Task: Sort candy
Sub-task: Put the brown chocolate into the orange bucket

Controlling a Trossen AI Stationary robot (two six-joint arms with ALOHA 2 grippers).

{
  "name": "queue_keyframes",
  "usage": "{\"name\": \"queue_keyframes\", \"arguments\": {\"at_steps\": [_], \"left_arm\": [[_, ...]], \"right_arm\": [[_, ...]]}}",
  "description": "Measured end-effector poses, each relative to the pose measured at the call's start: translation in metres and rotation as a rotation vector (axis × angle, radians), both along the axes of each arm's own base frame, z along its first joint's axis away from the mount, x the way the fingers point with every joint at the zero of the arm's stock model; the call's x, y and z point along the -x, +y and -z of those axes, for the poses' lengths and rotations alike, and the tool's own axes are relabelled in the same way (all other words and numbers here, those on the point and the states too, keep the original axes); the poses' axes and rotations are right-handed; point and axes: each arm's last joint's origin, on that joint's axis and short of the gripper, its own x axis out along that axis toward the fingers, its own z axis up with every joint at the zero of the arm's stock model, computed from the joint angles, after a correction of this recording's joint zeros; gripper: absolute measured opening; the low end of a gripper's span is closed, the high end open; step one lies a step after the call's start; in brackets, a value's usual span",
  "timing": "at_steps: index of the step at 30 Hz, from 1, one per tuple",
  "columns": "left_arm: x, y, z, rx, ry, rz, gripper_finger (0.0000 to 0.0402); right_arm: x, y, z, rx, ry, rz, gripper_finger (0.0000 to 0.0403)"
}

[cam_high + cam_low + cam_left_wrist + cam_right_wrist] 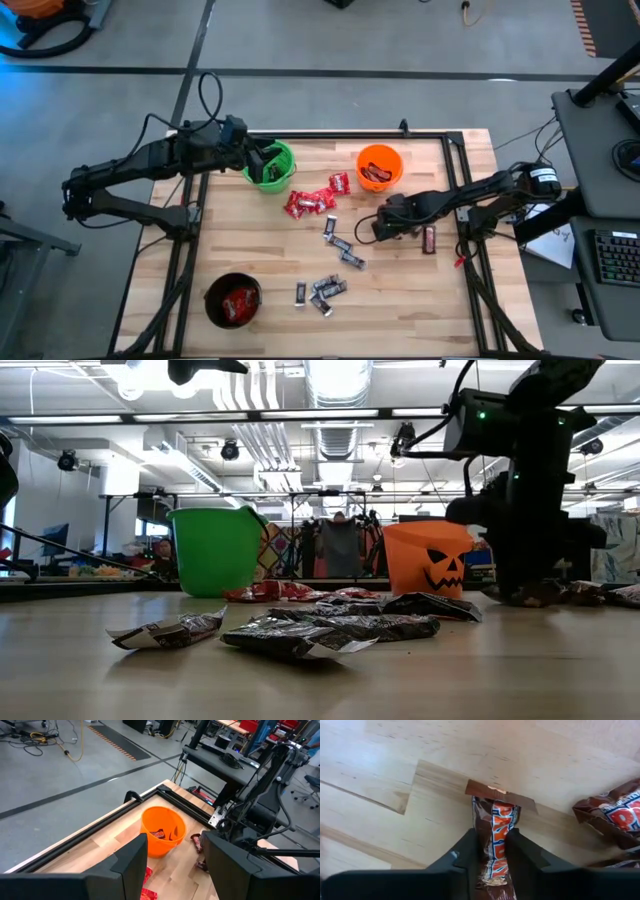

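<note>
My right gripper (381, 226) is down at the table, right of the candy pile, and shut on a dark brown-red bar (493, 827); it also shows in the low view (528, 596). A second brown-red bar (429, 238) lies on the table beside it. Red packets (310, 202) and black-silver bars (341, 250) lie mid-table. My left gripper (267, 162) is open and empty over the green bucket (282, 178); its spread fingers show in its wrist view (172, 857). My right gripper pinches the brown-red bar between its two fingers, on the bar's long sides (492, 851) near its middle. The fingers point almost straight down, across the bar. The bar is level, close to the tabletop; whether it touches the table, I cannot tell.
The orange bucket (379, 167) with brown bars in it stands at the far right of the pile. The black bucket (233, 301) with red packets stands near the front left. More black-silver bars (322, 290) lie near the front. A black frame rail (350, 138) runs along the far edge.
</note>
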Motion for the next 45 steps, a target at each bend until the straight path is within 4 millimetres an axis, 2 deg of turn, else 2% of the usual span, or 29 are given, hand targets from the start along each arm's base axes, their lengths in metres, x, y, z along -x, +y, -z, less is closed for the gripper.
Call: {"name": "queue_keyframes", "arguments": {"at_steps": [4, 8, 11, 19, 25, 29, 34, 39, 45], "left_arm": [[0.000, 0.000, 0.000, 0.000, 0.000, 0.000, 0.0175], [0.000, 0.000, 0.001, 0.001, 0.009, 0.000, 0.0175], [0.001, 0.000, 0.003, -0.009, 0.035, 0.005, 0.0175], [0.001, 0.000, 0.004, -0.062, 0.074, 0.024, 0.0175], [0.002, 0.001, 0.003, -0.091, 0.085, 0.029, 0.0175], [0.003, 0.008, 0.003, -0.106, 0.090, 0.002, 0.0175], [0.008, 0.022, 0.003, -0.138, 0.114, -0.057, 0.0174], [0.014, 0.038, 0.003, -0.176, 0.146, -0.123, 0.0166], [0.021, 0.054, 0.002, -0.199, 0.160, -0.200, 0.0157]], "right_arm": [[-0.007, 0.000, -0.018, -0.003, -0.074, -0.019, 0.0070], [-0.019, -0.001, -0.057, 0.043, -0.222, -0.128, 0.0073], [-0.025, -0.010, -0.091, 0.091, -0.332, -0.179, 0.0070], [-0.038, -0.065, -0.168, 0.358, -0.510, -0.249, 0.0066], [-0.049, -0.109, -0.196, 0.488, -0.571, -0.282, 0.0066], [-0.055, -0.136, -0.193, 0.472, -0.551, -0.294, 0.0066], [-0.056, -0.158, -0.165, 0.328, -0.355, -0.279, 0.0066], [-0.049, -0.159, -0.141, 0.165, -0.127, -0.279, 0.0066], [-0.047, -0.161, -0.132, 0.185, 0.006, -0.223, 0.0066]]}}
